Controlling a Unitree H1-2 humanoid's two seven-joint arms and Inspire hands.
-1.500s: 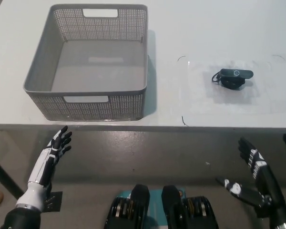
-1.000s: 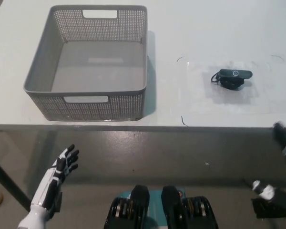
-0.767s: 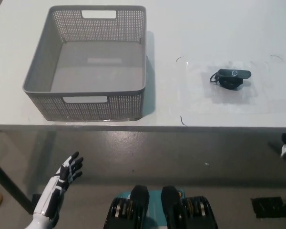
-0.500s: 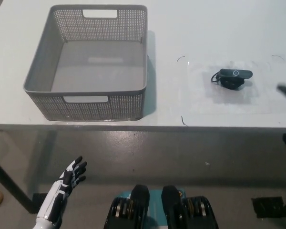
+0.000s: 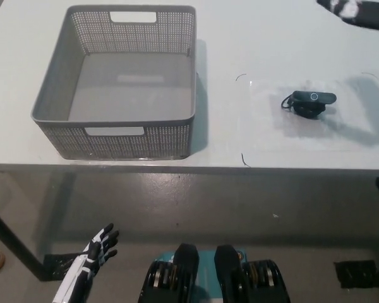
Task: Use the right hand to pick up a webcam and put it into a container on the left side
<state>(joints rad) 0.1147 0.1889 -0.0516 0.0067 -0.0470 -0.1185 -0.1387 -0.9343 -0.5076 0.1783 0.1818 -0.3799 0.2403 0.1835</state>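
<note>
The webcam [image 5: 312, 103] lay on the white tabletop [image 5: 271, 38] at about three o'clock in the head view, well apart from the grey perforated basket [image 5: 121, 81] that stood at about ten o'clock. It was a small black bar with a ring-shaped lens mark on its top face, a clip or stand bunched beneath it and a short loop of cable curling off toward nine o'clock. It sat inside a faintly marked rectangle on the tabletop, whose corner ticks showed at its nine o'clock side. Nothing touched the webcam.

The right hand [image 5: 360, 12] appeared as a blurred dark shape with a pale patch at the one o'clock corner, above the tabletop and well beyond the webcam toward twelve o'clock. Its fingers were too smeared to read, so I cannot tell whether they were wide or narrow. A soft shadow fell on the tabletop just to the three o'clock side of the webcam.

The left hand [image 5: 91, 259] rested low at seven o'clock, off the tabletop and over the floor, its fingers spread wide and holding nothing.

The basket held nothing visible; cut-out handles showed in its near and far walls.
</note>
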